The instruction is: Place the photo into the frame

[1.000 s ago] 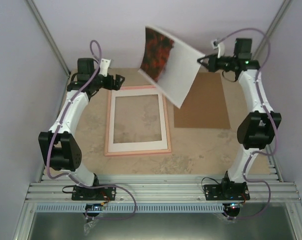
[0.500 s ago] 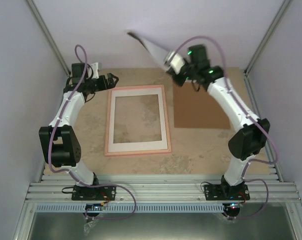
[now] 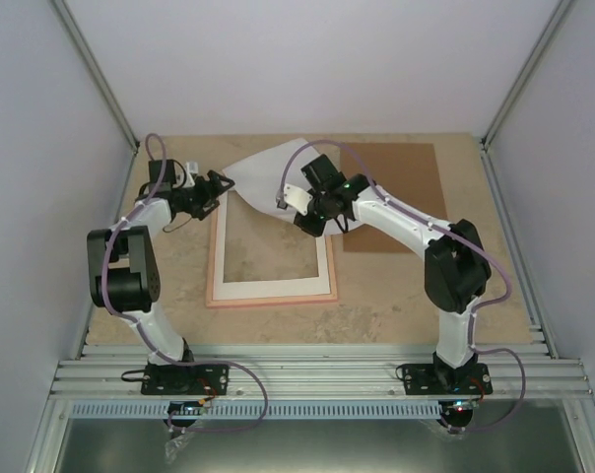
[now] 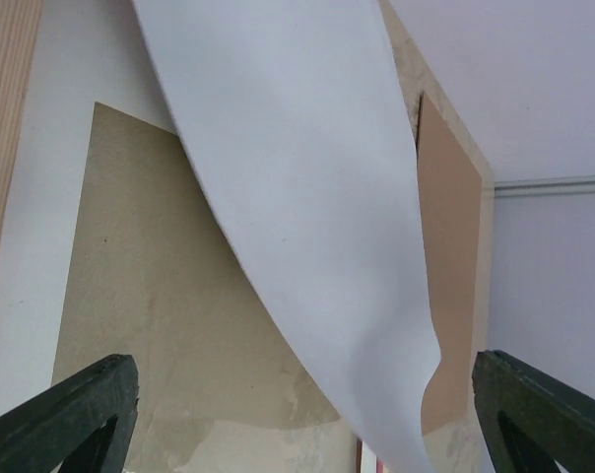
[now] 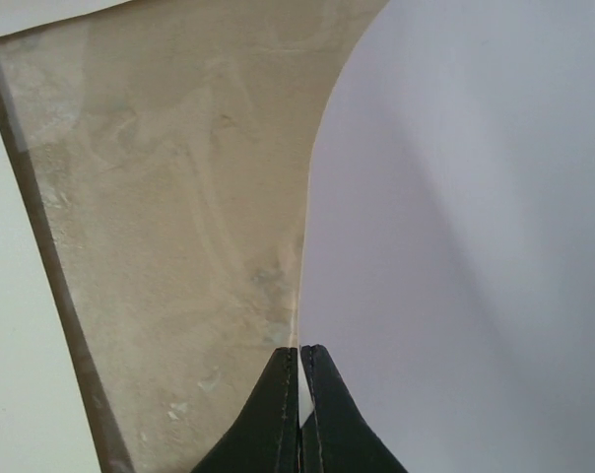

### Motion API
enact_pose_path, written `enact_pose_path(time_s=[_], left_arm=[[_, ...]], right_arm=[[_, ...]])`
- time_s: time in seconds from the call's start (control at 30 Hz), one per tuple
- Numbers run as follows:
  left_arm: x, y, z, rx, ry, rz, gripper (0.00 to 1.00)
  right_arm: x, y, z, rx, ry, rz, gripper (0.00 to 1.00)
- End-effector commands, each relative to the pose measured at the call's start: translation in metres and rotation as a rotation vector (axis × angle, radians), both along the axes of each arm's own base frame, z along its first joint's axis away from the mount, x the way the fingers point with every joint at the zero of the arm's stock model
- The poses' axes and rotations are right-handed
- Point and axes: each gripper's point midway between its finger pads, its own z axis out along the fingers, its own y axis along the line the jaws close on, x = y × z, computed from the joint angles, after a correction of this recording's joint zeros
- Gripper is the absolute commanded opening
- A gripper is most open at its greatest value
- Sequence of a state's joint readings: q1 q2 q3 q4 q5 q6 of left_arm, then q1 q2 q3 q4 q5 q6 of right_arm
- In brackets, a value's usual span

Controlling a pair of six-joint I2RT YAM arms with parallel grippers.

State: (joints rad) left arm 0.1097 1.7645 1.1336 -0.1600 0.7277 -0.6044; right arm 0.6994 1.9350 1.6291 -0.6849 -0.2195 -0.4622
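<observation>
White side up, pinched photo (image 3: 268, 172) edge in clamped right gripper (image 5: 299, 355), draped ahead of wide-open left gripper (image 3: 217, 187), over frame (image 3: 268, 299) just beneath both; judged best to lower flat, squaring corners before release.

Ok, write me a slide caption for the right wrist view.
Right gripper pinches the photo by its edge, white reverse showing, above the frame and tabletop.
</observation>
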Motion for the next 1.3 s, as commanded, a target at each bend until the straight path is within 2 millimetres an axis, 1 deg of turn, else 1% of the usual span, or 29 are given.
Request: enact_pose_path(time_s=[0.0, 0.1, 0.27, 0.4, 0.5, 0.6, 0.7, 0.8, 0.83, 0.87, 0.9, 0.93, 1.0, 1.07, 1.1, 1.17, 1.2, 1.27], left_arm=[[0.012, -0.008, 0.002, -0.089, 0.002, 0.002, 0.93], [0.013, -0.013, -0.011, -0.094, 0.041, 0.005, 0.9], [0.015, -0.029, -0.027, -0.104, 0.083, -0.022, 0.83], [0.016, -0.044, -0.032, -0.116, 0.1, -0.05, 0.77], [0.018, -0.051, -0.036, -0.124, 0.111, -0.056, 0.72], [0.021, -0.053, -0.037, -0.142, 0.112, -0.058, 0.6], [0.024, -0.055, -0.038, -0.145, 0.108, -0.071, 0.4], [0.021, -0.055, -0.04, -0.134, 0.114, -0.086, 0.18], [0.02, -0.055, -0.041, -0.122, 0.114, -0.095, 0.14], [0.017, -0.055, -0.043, -0.111, 0.121, -0.106, 0.06], [0.014, -0.055, -0.045, -0.099, 0.126, -0.119, 0.0], [0.01, -0.055, -0.048, -0.086, 0.135, -0.135, 0.0], [-0.002, -0.056, -0.055, -0.055, 0.151, -0.176, 0.0], [-0.013, -0.056, -0.062, -0.026, 0.172, -0.219, 0.0], [-0.019, -0.056, -0.064, -0.008, 0.176, -0.241, 0.0], [-0.031, -0.056, -0.066, 0.022, 0.186, -0.288, 0.0], [-0.035, -0.056, -0.066, 0.033, 0.187, -0.31, 0.0], [-0.043, -0.054, -0.066, 0.066, 0.187, -0.344, 0.0]], right_arm=[[-0.005, 0.014, -0.005, 0.029, 0.041, -0.017, 0.01], [-0.006, 0.019, -0.008, 0.032, 0.061, -0.034, 0.01], [-0.005, 0.023, -0.011, 0.022, 0.075, -0.058, 0.0], [-0.004, 0.027, -0.007, 0.033, 0.074, -0.068, 0.0], [-0.004, 0.03, -0.004, 0.039, 0.08, -0.073, 0.0], [-0.007, 0.032, 0.0, 0.049, 0.086, -0.072, 0.01], [-0.011, 0.032, -0.002, 0.043, 0.095, -0.065, 0.01], [-0.017, 0.03, -0.003, 0.041, 0.111, -0.055, 0.02], [-0.02, 0.029, -0.003, 0.042, 0.118, -0.043, 0.05], [-0.025, 0.028, -0.003, 0.04, 0.129, -0.025, 0.09], [-0.031, 0.026, -0.003, 0.038, 0.142, -0.003, 0.13], [-0.036, 0.023, -0.004, 0.037, 0.155, 0.018, 0.2], [-0.043, 0.012, -0.001, 0.066, 0.193, 0.043, 0.42], [-0.044, 0.0, 0.008, 0.121, 0.235, 0.057, 0.6], [-0.04, -0.008, 0.014, 0.154, 0.255, 0.056, 0.69], [-0.038, -0.021, 0.033, 0.25, 0.33, 0.087, 0.78], [-0.036, -0.029, 0.043, 0.301, 0.37, 0.092, 0.82], [-0.026, -0.042, 0.059, 0.397, 0.41, 0.078, 0.86]])
